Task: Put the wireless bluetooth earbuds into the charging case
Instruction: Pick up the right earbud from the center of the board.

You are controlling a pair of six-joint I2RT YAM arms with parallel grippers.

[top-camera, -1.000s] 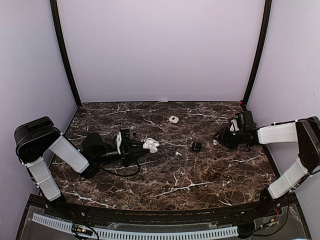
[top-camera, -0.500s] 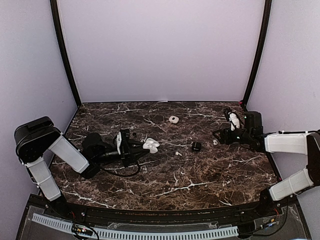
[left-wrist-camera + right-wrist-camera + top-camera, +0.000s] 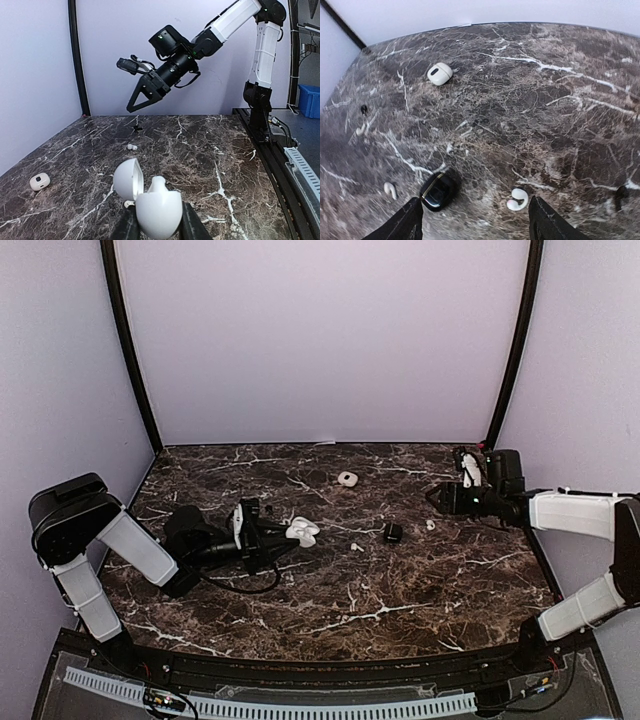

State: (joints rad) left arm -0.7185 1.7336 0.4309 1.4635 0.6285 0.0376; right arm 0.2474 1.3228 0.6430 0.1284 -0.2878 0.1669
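Observation:
My left gripper (image 3: 288, 534) is held above the table, shut on the base of an open white charging case (image 3: 301, 531). In the left wrist view (image 3: 157, 231) the case (image 3: 159, 212) has its lid (image 3: 127, 180) swung left, and a white bud (image 3: 159, 184) pokes out of its top. My right gripper (image 3: 433, 496) hangs open above the table. In its wrist view (image 3: 476, 226) a white earbud (image 3: 517, 199) lies between the open fingers, below them, untouched. It also shows in the top view (image 3: 430, 525). Another white earbud (image 3: 356, 547) lies mid-table.
A black case (image 3: 392, 532) lies left of the right gripper and shows by the left finger in the right wrist view (image 3: 437, 191). A closed white case (image 3: 347, 479) sits further back. A small white bud (image 3: 129, 204) lies under the open lid. Walls close in three sides.
My right gripper has risen and drawn back from the white earbud, its arm stretching out level. My left arm and the open case have not moved.

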